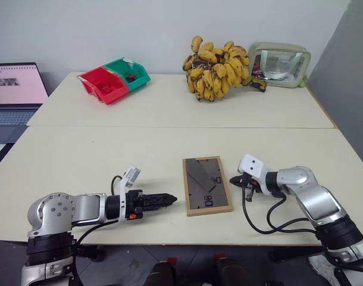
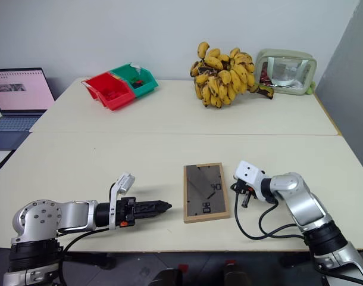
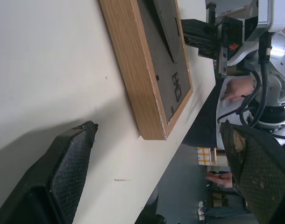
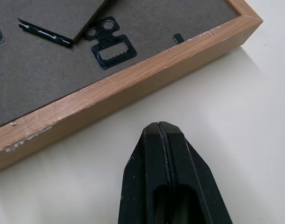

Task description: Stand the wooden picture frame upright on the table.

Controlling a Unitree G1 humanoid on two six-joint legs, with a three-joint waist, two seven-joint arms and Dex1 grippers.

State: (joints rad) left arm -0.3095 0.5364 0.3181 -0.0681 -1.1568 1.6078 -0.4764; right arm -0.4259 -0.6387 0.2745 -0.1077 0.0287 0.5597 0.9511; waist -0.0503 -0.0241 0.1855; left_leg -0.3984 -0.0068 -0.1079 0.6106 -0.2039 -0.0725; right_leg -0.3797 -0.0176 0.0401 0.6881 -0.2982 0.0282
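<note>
Lying face-down on the table (image 1: 80, 155), the wooden picture frame (image 1: 207, 185) runs lengthwise away from the robot.

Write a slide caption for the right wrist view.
Shut right gripper poised just off the light-wood edge of the wooden picture frame, lying back-up on the table.

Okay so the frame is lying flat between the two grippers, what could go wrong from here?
The wooden picture frame lies face down, near the table's front edge, so a push from either side might slide it off. The right gripper is shut beside the frame's edge; it may only nudge it. The left gripper is open but apart from the frame, so tipping it up one-handed could let it flop back.
</note>
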